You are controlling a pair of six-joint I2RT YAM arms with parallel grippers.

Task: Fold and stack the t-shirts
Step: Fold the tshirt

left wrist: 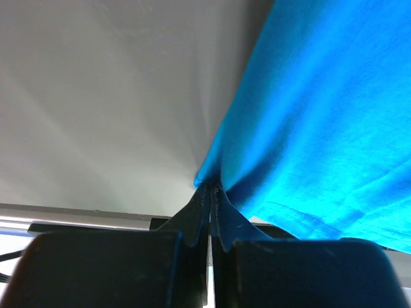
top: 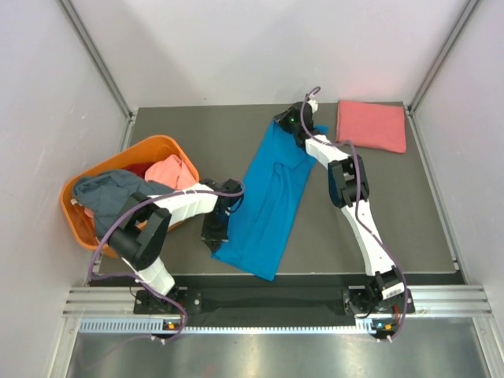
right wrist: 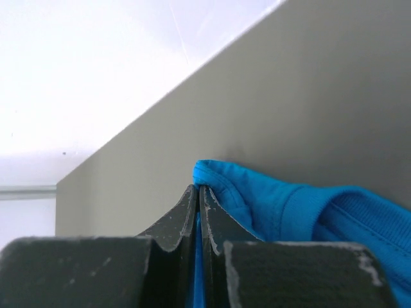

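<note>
The dark grey table [top: 394, 205] carries a blue t-shirt [top: 268, 205]. An orange basket [top: 153, 143] sits left of it, and a folded pink t-shirt [top: 371, 124] lies beyond it to the right.

This was a robot lab cell rather than a home. A left arm [top: 181, 203] and a right arm [top: 366, 232] stood bolted to an aluminium rail [top: 276, 293] at the edge of a grey table [top: 409, 205], purple cables [top: 98, 252] looped along them, and white panels [top: 236, 47] between metal posts [top: 98, 59] enclosed it.

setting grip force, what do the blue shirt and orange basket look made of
Blue shirt: soft matte knit cloth, likely cotton; it drapes and puckers where pinched. Orange basket: looks like rigid plastic, smooth with slight sheen; its rim holds shape.
</note>
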